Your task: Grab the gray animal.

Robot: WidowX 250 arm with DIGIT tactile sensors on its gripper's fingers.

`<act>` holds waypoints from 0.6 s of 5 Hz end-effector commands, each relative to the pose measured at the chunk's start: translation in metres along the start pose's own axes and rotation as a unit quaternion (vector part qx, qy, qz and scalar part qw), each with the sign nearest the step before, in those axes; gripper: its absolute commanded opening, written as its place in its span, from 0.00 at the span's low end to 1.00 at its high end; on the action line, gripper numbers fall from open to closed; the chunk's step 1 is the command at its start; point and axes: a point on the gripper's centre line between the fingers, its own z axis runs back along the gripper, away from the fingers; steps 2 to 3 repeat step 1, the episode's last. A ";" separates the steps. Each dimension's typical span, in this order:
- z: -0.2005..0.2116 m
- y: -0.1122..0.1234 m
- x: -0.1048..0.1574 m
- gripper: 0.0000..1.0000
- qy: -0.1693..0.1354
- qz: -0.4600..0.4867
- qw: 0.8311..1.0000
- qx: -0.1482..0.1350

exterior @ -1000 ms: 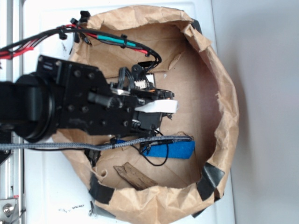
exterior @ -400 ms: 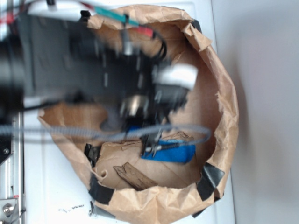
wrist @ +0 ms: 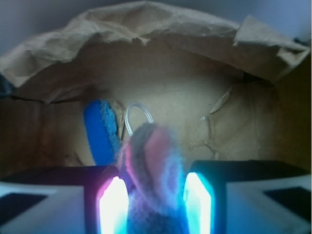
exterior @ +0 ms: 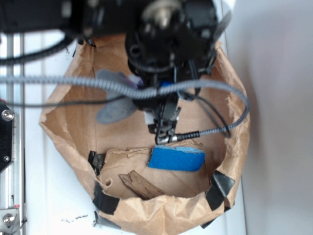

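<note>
A crumpled brown paper bag (exterior: 234, 122) with its rim rolled down and patched with black tape (exterior: 221, 188) forms a walled basin on a white surface (exterior: 49, 196); its raised sides close in all around, leaving free room only over the flat brown floor in the middle. The black robot arm (exterior: 166, 39) hangs over the upper part of the basin, draped with a gray braided cable (exterior: 146, 90). In the wrist view the gripper (wrist: 155, 202) is pinching the small soft gray plush animal with a pink inner ear (wrist: 152, 165) between its two glowing fingers (wrist: 113, 204), which press against the toy's sides. The toy's long axis runs straight out from the gripper, its ear tip pointing toward the far wall of the bag. Beyond it a thin pale string loop (wrist: 137, 114) shows against the floor, and just left of that lies a blue rectangular sponge (wrist: 100, 131). From outside, the sponge sits near the lower wall beside a dark wooden scrap (exterior: 142, 185).
</note>
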 end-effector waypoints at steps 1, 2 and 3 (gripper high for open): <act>0.038 0.003 -0.004 0.00 -0.063 -0.010 0.998 0.007; 0.038 0.003 -0.004 0.00 -0.063 -0.010 0.998 0.007; 0.038 0.003 -0.004 0.00 -0.063 -0.010 0.998 0.007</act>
